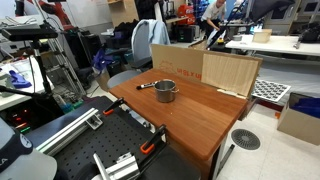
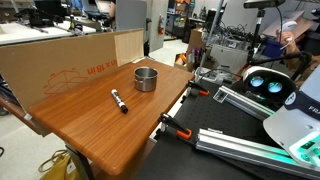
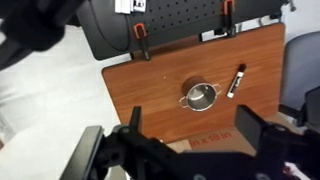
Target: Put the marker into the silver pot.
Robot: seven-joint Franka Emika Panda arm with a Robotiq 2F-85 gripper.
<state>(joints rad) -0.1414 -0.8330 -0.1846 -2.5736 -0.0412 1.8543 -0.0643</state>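
Observation:
The silver pot (image 1: 165,92) stands upright near the middle of the wooden table (image 1: 195,125), with two small side handles. It shows in both exterior views (image 2: 146,78) and in the wrist view (image 3: 201,96). The marker (image 2: 119,101), white with a black end, lies flat on the table beside the pot, apart from it; it also shows in the other views (image 1: 146,86) (image 3: 236,81). My gripper (image 3: 192,135) is open and empty, high above the table, with the pot between its fingers in the wrist view. The gripper is out of frame in both exterior views.
Cardboard panels (image 1: 200,65) (image 2: 60,60) stand along the table's far edge, close behind the pot. Orange clamps (image 2: 175,128) (image 3: 143,40) grip the table edge on the robot's side. Metal rails (image 1: 70,125) and the robot base (image 2: 265,85) lie on that same side.

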